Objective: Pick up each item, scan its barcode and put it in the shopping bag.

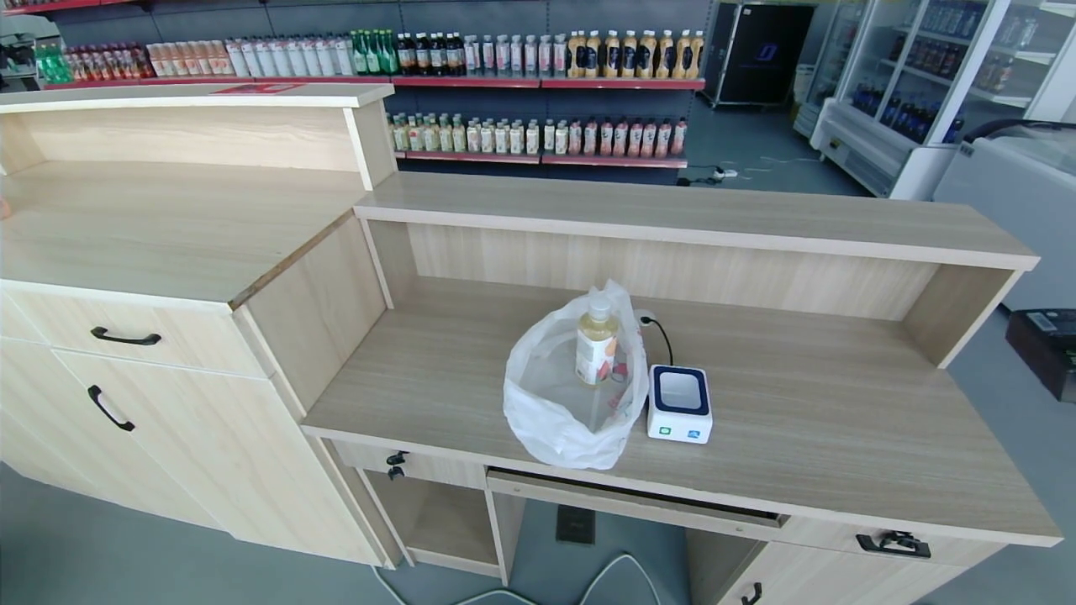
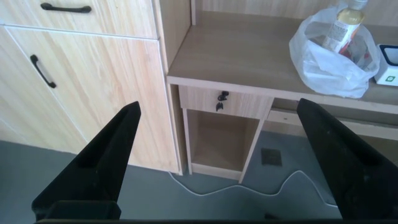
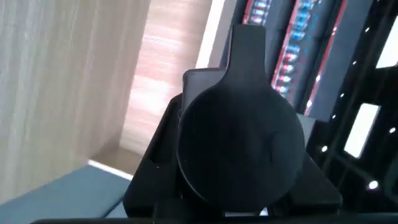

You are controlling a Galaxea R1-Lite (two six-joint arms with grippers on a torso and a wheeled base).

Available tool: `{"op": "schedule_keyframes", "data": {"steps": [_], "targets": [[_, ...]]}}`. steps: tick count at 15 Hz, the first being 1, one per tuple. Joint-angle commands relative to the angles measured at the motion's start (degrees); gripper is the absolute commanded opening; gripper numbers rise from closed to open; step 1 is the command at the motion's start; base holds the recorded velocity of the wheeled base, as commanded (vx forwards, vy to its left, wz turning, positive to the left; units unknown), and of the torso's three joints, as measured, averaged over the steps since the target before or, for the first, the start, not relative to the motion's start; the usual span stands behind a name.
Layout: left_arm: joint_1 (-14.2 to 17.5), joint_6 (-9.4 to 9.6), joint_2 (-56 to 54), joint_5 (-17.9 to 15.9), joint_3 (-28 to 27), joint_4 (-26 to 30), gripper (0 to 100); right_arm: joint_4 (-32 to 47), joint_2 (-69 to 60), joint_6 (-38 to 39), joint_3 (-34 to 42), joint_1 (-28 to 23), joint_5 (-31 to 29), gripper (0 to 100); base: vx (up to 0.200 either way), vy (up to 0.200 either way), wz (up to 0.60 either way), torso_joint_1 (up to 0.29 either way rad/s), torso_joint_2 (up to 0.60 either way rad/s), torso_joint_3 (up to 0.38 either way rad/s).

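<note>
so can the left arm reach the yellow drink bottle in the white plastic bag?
Probably yes. The left end effector is open, high in front of the light wooden counter, nothing between it and the white plastic bag. The yellow drink bottle stands upright in the bag's open mouth.

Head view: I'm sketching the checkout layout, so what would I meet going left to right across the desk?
Raised counter section → shopping bag, with a bottle standing in it → scanner, right beside the bag.
</note>
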Motion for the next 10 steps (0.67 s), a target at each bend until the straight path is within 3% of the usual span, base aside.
{"op": "schedule_keyframes", "data": {"steps": [1, 2, 3, 4, 6, 10], "targets": [[0.0, -0.01, 0.0, -0.1, 0.0, 0.0, 100, 0.1, -11.2, -12.2, 2.5, 10.6, -0.4, 0, 0.000, 0.000, 0.00, 0.000, 0.00, 0.000], [0.0, -0.01, 0.0, 0.0, 0.0, 0.0, 100, -0.1, -12.9, -16.2, 4.1, 15.5, -0.5, 0, 0.000, 0.000, 0.00, 0.000, 0.00, 0.000], [0.0, -0.01, 0.0, 0.0, 0.0, 0.0, 100, -0.1, -13.1, -16.7, 4.1, 16.2, -0.5, 0, 0.000, 0.000, 0.00, 0.000, 0.00, 0.000], [0.0, -0.01, 0.0, 0.0, 0.0, 0.0, 100, -0.1, -14.6, -20.1, 4.8, 24.2, -0.5, 0, 0.000, 0.000, 0.00, 0.000, 0.00, 0.000], [0.0, -0.01, 0.0, 0.0, 0.0, 0.0, 100, -2.9, -14.6, -21.0, 4.8, 34.3, -0.5, 0, 0.000, 0.000, 0.00, 0.000, 0.00, 0.000], [0.0, -0.01, 0.0, 0.0, 0.0, 0.0, 100, -8.1, -14.3, -19.4, 4.8, 49.2, -0.5, 0, 0.000, 0.000, 0.00, 0.000, 0.00, 0.000]]}}
